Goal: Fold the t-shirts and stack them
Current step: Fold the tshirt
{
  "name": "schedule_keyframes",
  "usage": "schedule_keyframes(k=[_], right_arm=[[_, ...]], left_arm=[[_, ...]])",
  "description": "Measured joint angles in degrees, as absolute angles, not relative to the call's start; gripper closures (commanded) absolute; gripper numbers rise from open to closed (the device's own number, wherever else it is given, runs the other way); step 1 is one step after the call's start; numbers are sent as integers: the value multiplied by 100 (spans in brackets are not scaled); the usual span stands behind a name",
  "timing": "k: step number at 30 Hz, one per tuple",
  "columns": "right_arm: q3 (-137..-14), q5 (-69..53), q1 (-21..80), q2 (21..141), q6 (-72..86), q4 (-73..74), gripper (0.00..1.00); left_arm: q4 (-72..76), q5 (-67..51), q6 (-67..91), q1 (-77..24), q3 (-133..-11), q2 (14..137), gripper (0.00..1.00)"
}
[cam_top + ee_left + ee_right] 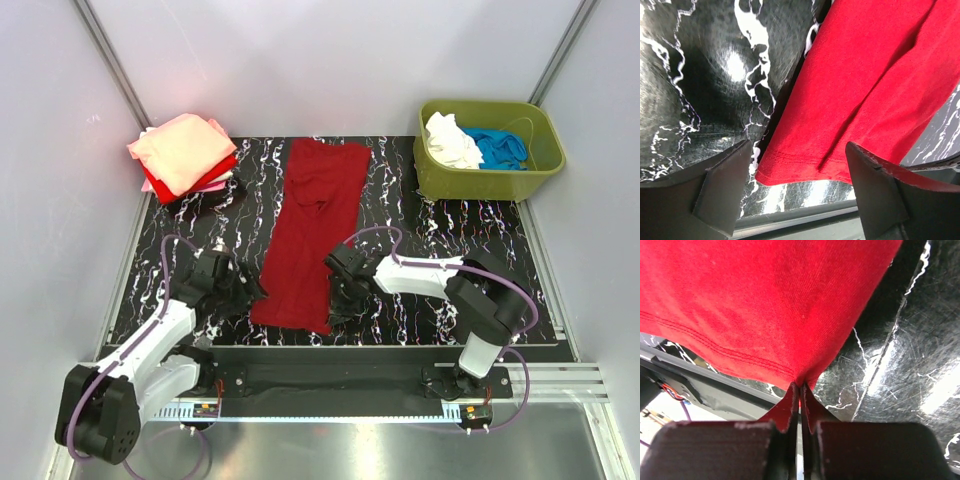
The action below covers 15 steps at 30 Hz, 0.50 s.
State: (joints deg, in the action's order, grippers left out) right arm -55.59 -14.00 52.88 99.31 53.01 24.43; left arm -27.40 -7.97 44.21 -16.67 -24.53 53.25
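Dark red t-shirt (310,225) lies flat in the middle of the desk (420,230). The right pincer (800,390) is clenched on its near right corner, and the left pincer (799,146) is released, spread over the near left corner. Folded t-shirts (185,150) sit stacked far left.

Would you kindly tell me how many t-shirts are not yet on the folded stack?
3: the dark red t-shirt spread flat in the middle; the white t-shirt and blue t-shirt in the green tub, far right. Others may be hidden beneath them.
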Motion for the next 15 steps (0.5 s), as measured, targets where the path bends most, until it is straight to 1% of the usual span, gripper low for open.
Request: schedule_keyframes(k=[4, 7, 9, 10, 13, 15], right_arm=[[-5452, -1406, 5288, 9929, 5301, 2373, 100], [-5404, -1406, 5288, 9859, 5299, 2381, 100], [-5393, -1385, 5288, 9745, 5295, 2458, 100], [-5393, -1343, 5288, 9682, 5290, 2517, 100], [-5393, -1251, 5288, 9478, 5271, 2683, 100], [-5391, -1214, 5288, 9393, 5269, 2740, 100]], left_arm=[[-2681, -814, 4504, -1811, -2255, 5288, 35], [-2668, -834, 4584, -1988, -2078, 5133, 43], [-2624, -840, 4678, -2091, -1979, 5002, 52], [-2604, -840, 4722, -2139, -1929, 4943, 57], [-2504, -836, 4866, -2246, -1717, 4766, 86], [-2469, -840, 4960, -2292, -1579, 4635, 100]])
